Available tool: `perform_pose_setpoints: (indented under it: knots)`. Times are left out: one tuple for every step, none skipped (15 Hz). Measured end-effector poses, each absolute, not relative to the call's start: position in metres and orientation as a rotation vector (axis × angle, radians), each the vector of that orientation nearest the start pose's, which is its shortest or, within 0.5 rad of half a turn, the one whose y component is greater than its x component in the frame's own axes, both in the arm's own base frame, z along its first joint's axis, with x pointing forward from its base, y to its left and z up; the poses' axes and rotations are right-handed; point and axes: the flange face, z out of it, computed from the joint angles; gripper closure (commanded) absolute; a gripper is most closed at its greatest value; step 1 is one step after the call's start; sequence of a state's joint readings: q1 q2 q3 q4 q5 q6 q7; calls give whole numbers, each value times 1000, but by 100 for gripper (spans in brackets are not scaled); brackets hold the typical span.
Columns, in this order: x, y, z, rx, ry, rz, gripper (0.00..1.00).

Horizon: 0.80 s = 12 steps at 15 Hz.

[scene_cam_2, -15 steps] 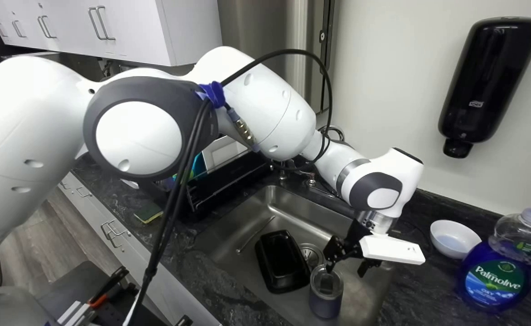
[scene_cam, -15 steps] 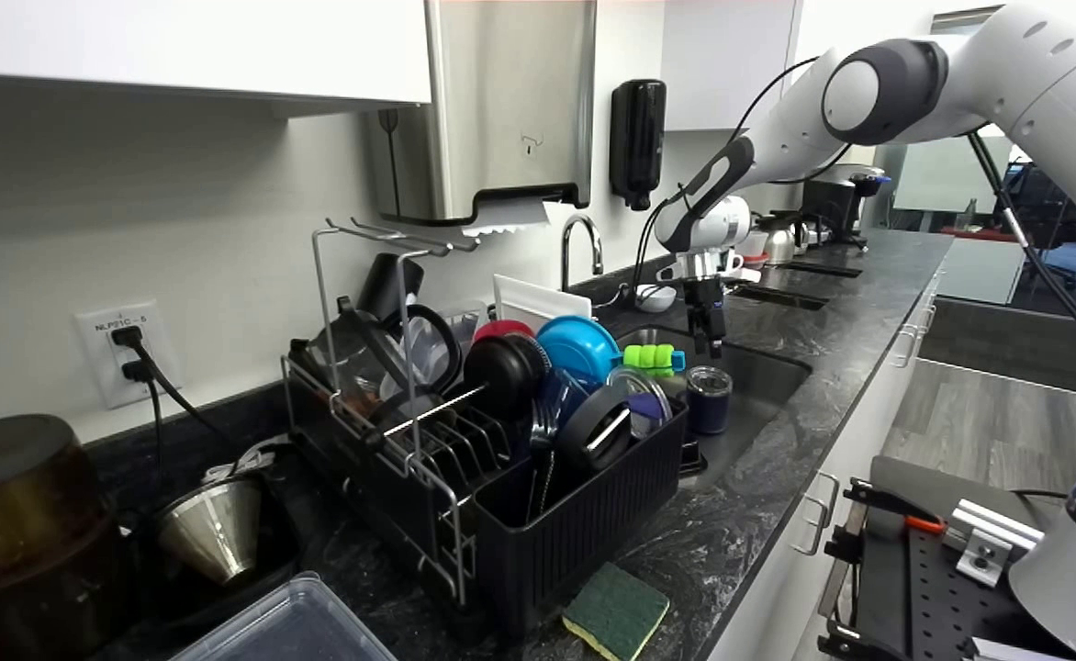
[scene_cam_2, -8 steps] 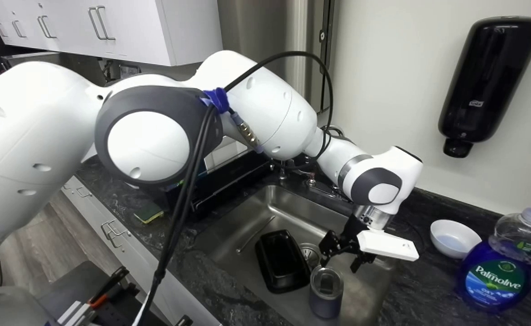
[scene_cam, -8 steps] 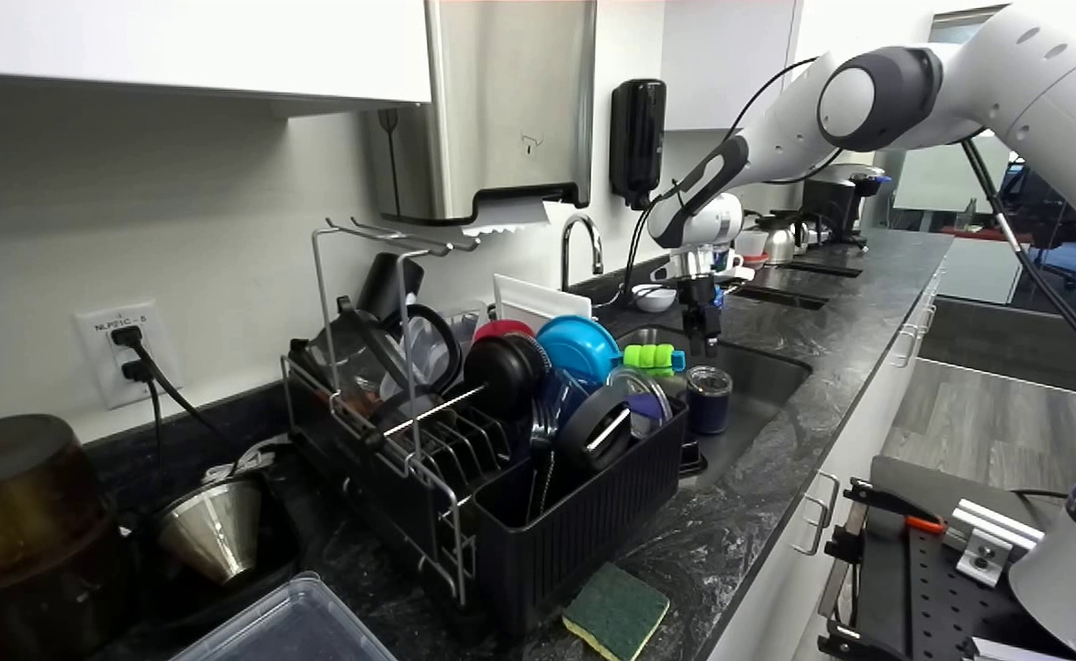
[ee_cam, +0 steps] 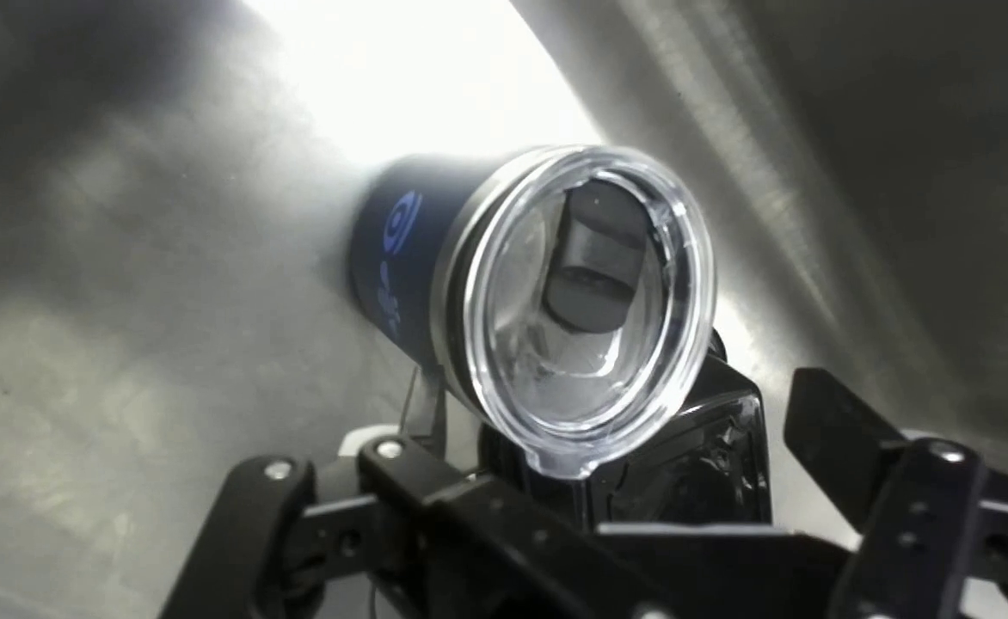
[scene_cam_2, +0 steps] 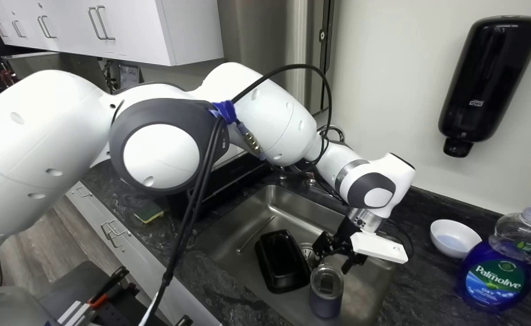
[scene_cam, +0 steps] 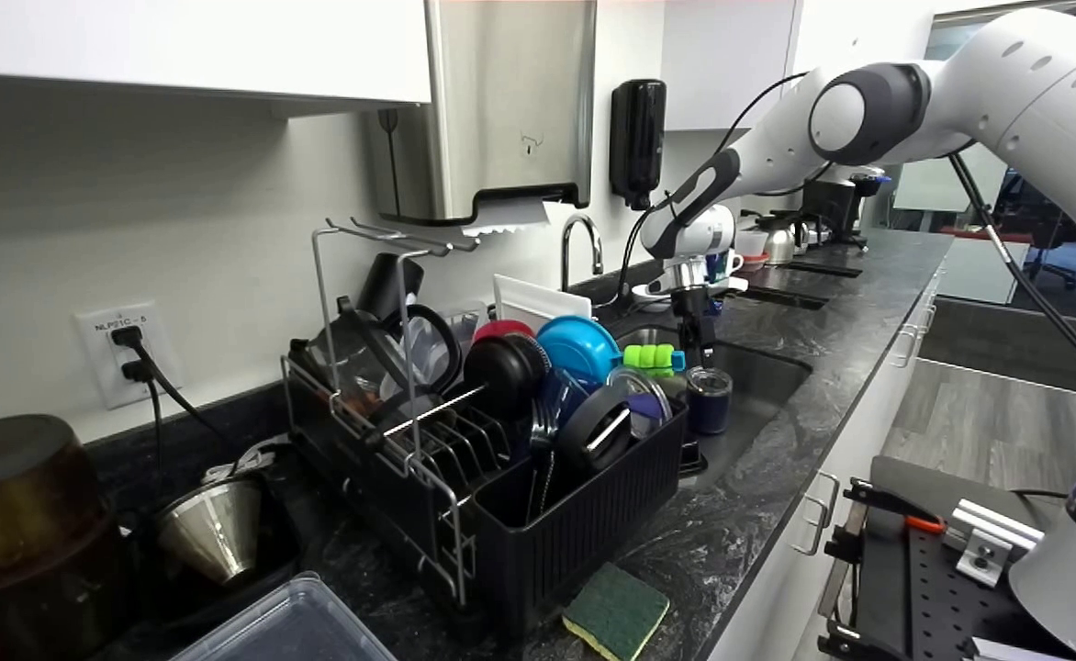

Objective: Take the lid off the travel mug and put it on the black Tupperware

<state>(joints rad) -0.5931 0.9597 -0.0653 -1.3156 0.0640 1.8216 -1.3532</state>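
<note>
The travel mug, dark blue with a steel rim, stands in the sink in both exterior views [scene_cam: 710,409] [scene_cam_2: 325,302] and in the wrist view [ee_cam: 409,249]. Its clear lid [ee_cam: 556,387] with a dark slider is on it; it also shows in an exterior view [scene_cam_2: 327,278]. The black Tupperware [scene_cam_2: 282,261] lies in the sink beside the mug; in the wrist view [ee_cam: 693,464] it is partly hidden behind lid and gripper. My gripper [scene_cam_2: 330,266] is open and empty, low by the mug's lid. In the wrist view its fingers [ee_cam: 826,421] stand wide apart; contact with the lid cannot be told.
The steel sink [scene_cam_2: 292,203] has walls around the mug. A black dish rack [scene_cam: 584,542] full of dishes stands beside it. A white bowl [scene_cam_2: 454,238] and a blue soap bottle [scene_cam_2: 496,276] stand on the counter. A faucet [scene_cam: 584,239] rises behind. A sponge [scene_cam: 618,610] lies on the counter.
My gripper has shifted slightly to the left in the second exterior view, closer to the mug's lid. It stays open. The mug, lid and black Tupperware have not moved.
</note>
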Motion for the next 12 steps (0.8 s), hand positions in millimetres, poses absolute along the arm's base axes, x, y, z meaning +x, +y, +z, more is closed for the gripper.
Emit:
perform_pose_setpoints:
  knots:
    - [551, -407, 129, -2580, -913, 358, 0]
    - [551, -404, 131, -2575, -911, 384, 0]
    - [552, -402, 134, -2571, -906, 411, 0]
    - [553, -401, 138, -2567, -902, 438, 0]
    - [553, -399, 141, -2563, -899, 462, 0]
    - [553, -399, 143, -2559, -898, 481, 0]
    - [553, -399, 144, -2559, -899, 492, 0]
    - [552, -400, 145, -2560, -898, 496, 0]
    - [552, -400, 144, -2563, -897, 496, 0]
    - [553, -401, 144, -2569, -898, 492, 0]
    - [554, -403, 144, -2582, -897, 482, 0]
    - [556, -404, 144, -2598, -895, 470, 0]
